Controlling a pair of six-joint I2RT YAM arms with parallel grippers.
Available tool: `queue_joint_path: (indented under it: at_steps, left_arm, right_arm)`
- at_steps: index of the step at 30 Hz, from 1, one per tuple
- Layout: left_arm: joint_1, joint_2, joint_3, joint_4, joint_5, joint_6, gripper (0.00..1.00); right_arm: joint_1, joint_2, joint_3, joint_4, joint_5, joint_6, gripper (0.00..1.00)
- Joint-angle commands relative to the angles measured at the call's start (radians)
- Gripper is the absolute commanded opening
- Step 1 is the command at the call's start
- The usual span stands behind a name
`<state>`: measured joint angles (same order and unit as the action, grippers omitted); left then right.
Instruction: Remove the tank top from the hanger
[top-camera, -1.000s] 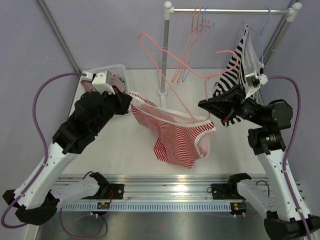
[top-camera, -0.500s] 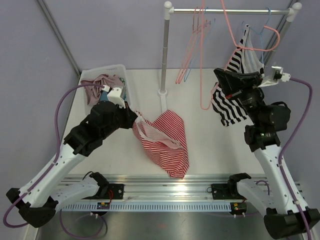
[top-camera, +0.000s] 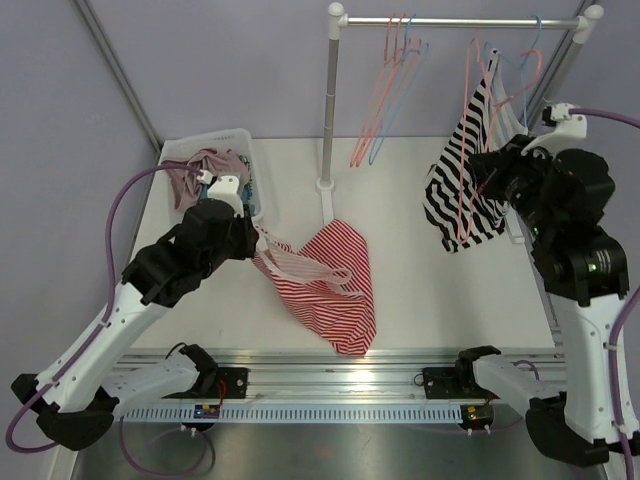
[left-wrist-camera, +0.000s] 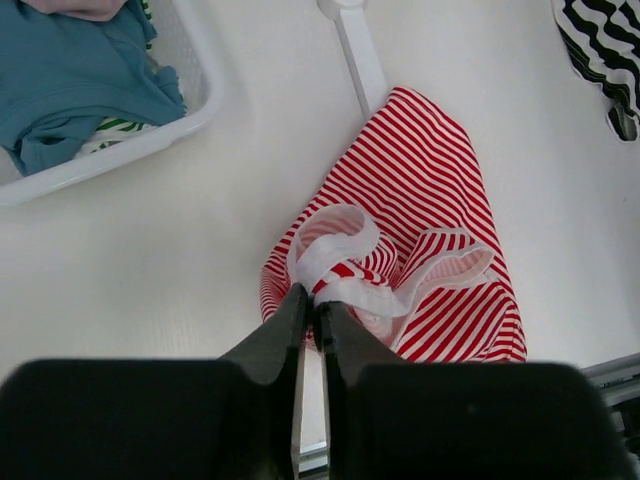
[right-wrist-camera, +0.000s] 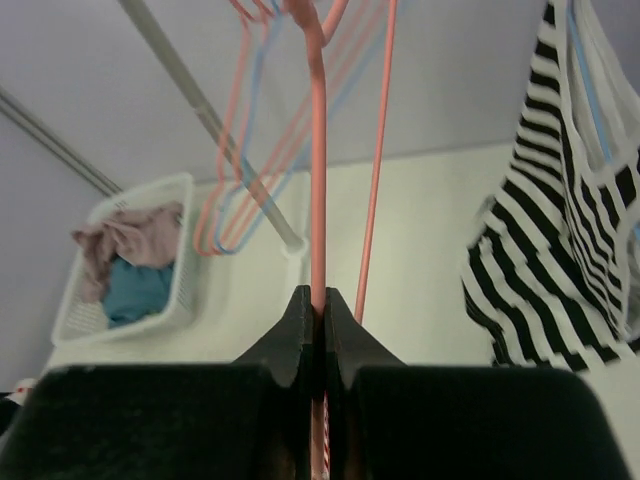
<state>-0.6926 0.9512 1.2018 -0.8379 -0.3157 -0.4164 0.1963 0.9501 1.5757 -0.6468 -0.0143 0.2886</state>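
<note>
The red-and-white striped tank top (top-camera: 335, 285) lies crumpled on the table, off the hanger. My left gripper (top-camera: 258, 238) is opening on its white strap, which shows at the fingertips in the left wrist view (left-wrist-camera: 312, 300), with the tank top (left-wrist-camera: 420, 200) spread beyond it. My right gripper (top-camera: 480, 165) is shut on the bare pink hanger (top-camera: 467, 110) and holds it high by the rail at the right. In the right wrist view the gripper (right-wrist-camera: 318, 300) clamps the pink hanger wire (right-wrist-camera: 318, 150).
A black-and-white striped garment (top-camera: 450, 195) hangs at the right, next to the pink hanger. The rail (top-camera: 460, 22) carries several pink and blue hangers (top-camera: 385, 100); its post (top-camera: 328, 110) stands mid-table. A white basket (top-camera: 205, 143) of clothes sits at the far left.
My right gripper swung the pink hanger back and right to the rail, free of the tank top. The tank top dropped onto the table, now being let go by my left gripper.
</note>
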Motion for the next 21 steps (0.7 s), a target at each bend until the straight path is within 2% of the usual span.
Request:
queue_joint_path:
  at_steps: [1,4,7,14,15,21]
  left_arm:
    - [0.001,-0.008,0.070,-0.044,-0.051,0.040,0.30]
    - [0.001,-0.018,0.076,-0.061,-0.034,0.062,0.68]
    - [-0.001,-0.046,0.062,-0.073,-0.042,0.071,0.83]
    - [0.001,-0.175,-0.042,-0.038,-0.046,0.114,0.94]
    - [0.001,-0.193,-0.066,-0.015,-0.052,0.123,0.98]
    - [0.001,-0.250,-0.182,0.046,-0.089,0.117,0.99]
  right_arm:
    - [0.005,0.125,0.131,-0.300,0.109,-0.091,0.00]
    - [0.005,0.214,0.231,-0.317,0.140,-0.112,0.00]
    - [0.006,0.321,0.342,-0.324,0.142,-0.131,0.00]
    - [-0.018,0.570,0.610,-0.326,0.059,-0.160,0.00]
    - [-0.017,0.623,0.668,-0.327,0.051,-0.160,0.00]
    - [-0.041,0.843,0.931,-0.366,0.017,-0.184,0.00]
